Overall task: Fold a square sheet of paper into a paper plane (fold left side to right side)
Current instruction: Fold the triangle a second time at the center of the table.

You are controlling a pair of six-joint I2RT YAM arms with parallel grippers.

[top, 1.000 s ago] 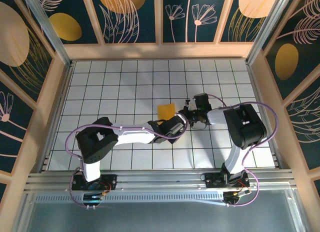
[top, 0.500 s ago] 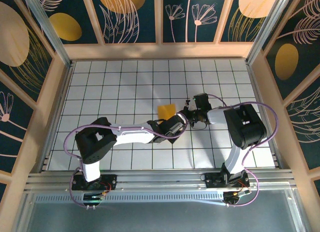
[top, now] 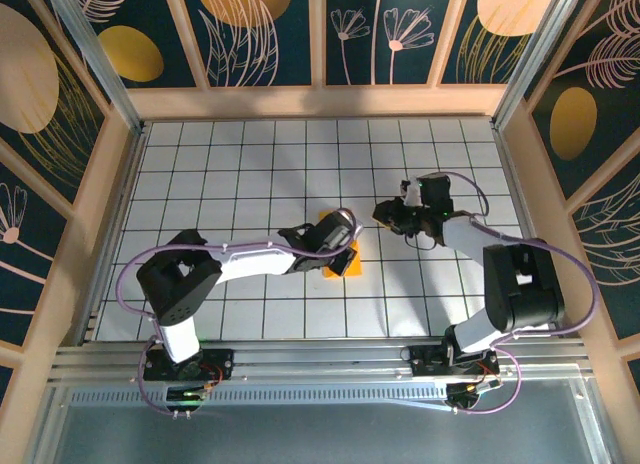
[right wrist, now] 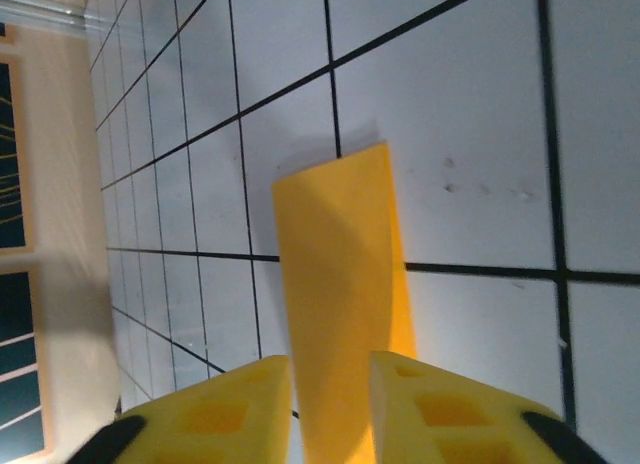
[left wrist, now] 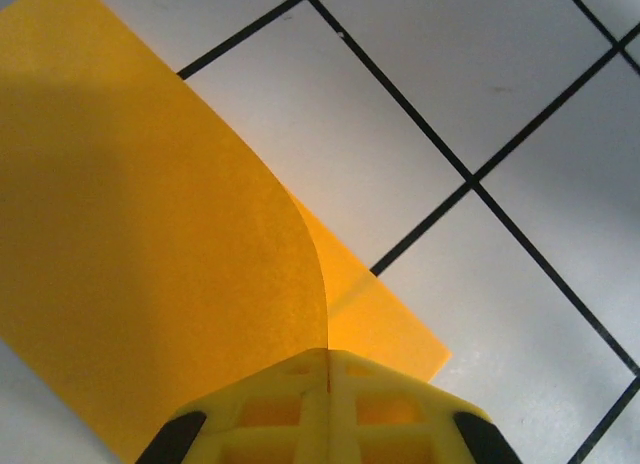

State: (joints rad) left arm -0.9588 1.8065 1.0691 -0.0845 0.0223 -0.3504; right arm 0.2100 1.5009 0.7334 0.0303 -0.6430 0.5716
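Note:
The square sheet of paper (top: 348,263) is orange-yellow and lies on the white tiled floor near the middle. In the left wrist view its upper layer (left wrist: 150,234) curls up over a flat lower layer (left wrist: 385,329). My left gripper (left wrist: 328,352) is shut on the curled edge, and in the top view this gripper (top: 341,236) sits over the sheet. My right gripper (right wrist: 330,362) is open, its yellow fingers (right wrist: 250,394) apart, with the sheet (right wrist: 340,284) seen through the gap. From above, the right gripper (top: 392,216) is a tile to the right of the sheet. A paper plane is out of view.
The floor is a white grid of tiles (top: 250,164) with black lines, walled by wooden frames and dark patterned panels (top: 90,174). An aluminium rail (top: 320,359) runs along the near edge by the arm bases. Purple cables loop beside both arms.
My left gripper has shut on the paper's edge. The right gripper has opened, let go and drawn back to the right. The sheet now lies nearer the front.

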